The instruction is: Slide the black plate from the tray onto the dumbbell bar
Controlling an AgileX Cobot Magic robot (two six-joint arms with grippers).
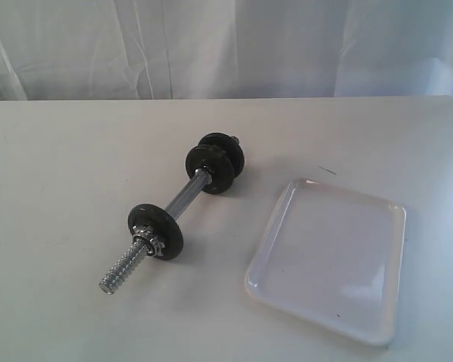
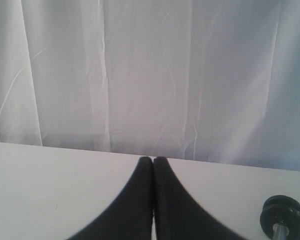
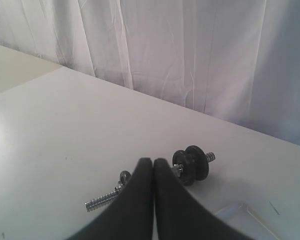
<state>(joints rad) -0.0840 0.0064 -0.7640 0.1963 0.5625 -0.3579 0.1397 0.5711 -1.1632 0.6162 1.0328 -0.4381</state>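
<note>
White table [image 1: 60,151], white curtain [image 1: 211,45] behind.
The dumbbell bar [image 1: 187,197] is laid beside the tray [image 1: 328,264]; the left claw [image 2: 153,159] and right claw [image 3: 153,161] are pressed together.

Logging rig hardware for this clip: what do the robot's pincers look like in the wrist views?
The left pincer and right pincer look alike: each has two plain matte black fingers, broad near the camera and curving in to narrow rounded tips. No cables, markings or labels show. The arms themselves are outside every view.
</note>
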